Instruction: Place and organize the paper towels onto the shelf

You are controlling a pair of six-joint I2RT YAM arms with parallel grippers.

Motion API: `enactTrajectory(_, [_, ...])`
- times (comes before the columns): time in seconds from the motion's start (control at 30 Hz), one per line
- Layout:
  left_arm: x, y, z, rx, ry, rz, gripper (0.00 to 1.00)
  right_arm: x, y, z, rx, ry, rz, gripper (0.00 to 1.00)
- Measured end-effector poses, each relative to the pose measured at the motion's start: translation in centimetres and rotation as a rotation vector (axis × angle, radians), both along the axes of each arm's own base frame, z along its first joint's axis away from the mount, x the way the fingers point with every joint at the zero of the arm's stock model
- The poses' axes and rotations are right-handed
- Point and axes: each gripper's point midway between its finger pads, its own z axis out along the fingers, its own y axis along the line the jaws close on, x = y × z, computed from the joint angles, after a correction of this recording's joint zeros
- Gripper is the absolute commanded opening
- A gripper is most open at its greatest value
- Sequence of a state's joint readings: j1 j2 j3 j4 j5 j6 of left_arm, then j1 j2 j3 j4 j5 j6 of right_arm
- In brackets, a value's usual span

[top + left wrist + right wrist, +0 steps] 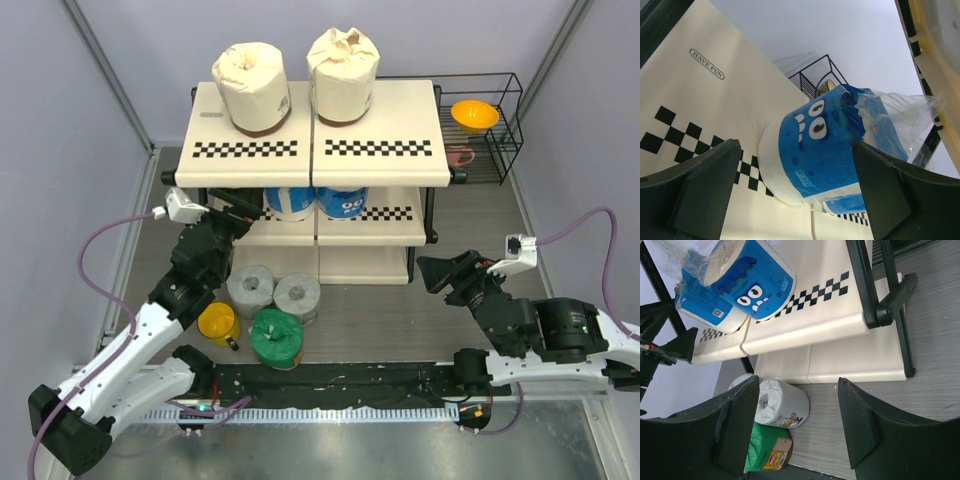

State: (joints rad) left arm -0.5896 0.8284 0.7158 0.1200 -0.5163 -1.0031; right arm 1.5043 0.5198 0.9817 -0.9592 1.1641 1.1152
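Two cream paper towels point(250, 88) point(343, 75) stand on the top board of the shelf point(400, 110). Two blue-and-white rolls point(290, 203) point(342, 201) sit on the middle tier. On the floor in front are two grey rolls point(250, 290) point(297, 296) and a green roll point(276, 337). My left gripper point(238, 207) is open at the middle tier, its fingers flanking the nearer blue roll point(810, 150) with a gap on the left side. My right gripper point(428, 270) hovers open and empty right of the shelf, facing the grey roll point(780, 402) and green roll point(762, 457).
A yellow mug point(218, 323) stands left of the green roll. A black wire rack point(500, 140) with an orange bowl point(474, 115) sits right of the shelf. The bottom board point(365, 265) shows bare. Grey walls close in on both sides.
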Motion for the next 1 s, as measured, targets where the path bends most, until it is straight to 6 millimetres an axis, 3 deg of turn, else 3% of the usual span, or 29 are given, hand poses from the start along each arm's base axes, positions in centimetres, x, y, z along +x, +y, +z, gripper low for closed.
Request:
enactTrajectory(0.3, [0.9, -1.8, -0.6, -0.006, -0.005, -0.059, 1.00, 0.0, -0.7, 0.1, 0.017, -0.001, -0.002, 0.69])
enactTrajectory(0.53, [1.0, -3.0, -0.4, -0.108, -0.075, -0.107, 1.00, -0.1, -1.3, 0.1, 0.037, 0.002, -0.003, 0.69])
enactTrajectory(0.87, [-1.6, -1.2, -0.2, -0.235, -0.124, -0.102, 1.00, -0.1, -1.5, -0.2, 0.019, 0.003, -0.004, 0.70])
enactTrajectory(1.0, [-3.0, 0.0, 0.9, -0.269, -0.143, -0.091, 1.00, -0.1, -1.5, -0.2, 0.019, 0.003, -0.004, 0.70])
